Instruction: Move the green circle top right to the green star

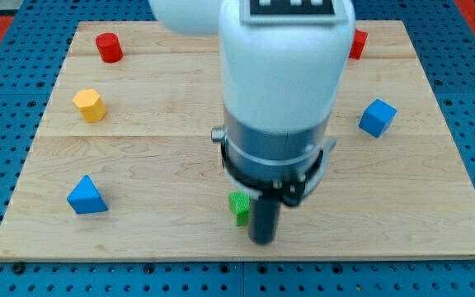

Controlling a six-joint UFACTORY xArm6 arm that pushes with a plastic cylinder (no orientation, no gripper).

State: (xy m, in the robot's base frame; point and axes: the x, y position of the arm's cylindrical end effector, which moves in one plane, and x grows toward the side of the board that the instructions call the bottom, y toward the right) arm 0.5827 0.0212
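A small green block [239, 206] lies near the board's bottom middle, partly hidden behind the rod, so its shape cannot be made out. My tip [262, 241] rests on the board just to the right of and slightly below this green block, touching or nearly touching it. No second green block shows; the arm's white and grey body [280, 91] covers the middle of the board.
A red cylinder [109, 47] stands at the top left, a yellow hexagon [90, 105] at the left, a blue triangle [86, 196] at the bottom left. A blue cube [377, 117] sits at the right and a red block [358, 44] at the top right. The wooden board [402, 206] lies on blue pegboard.
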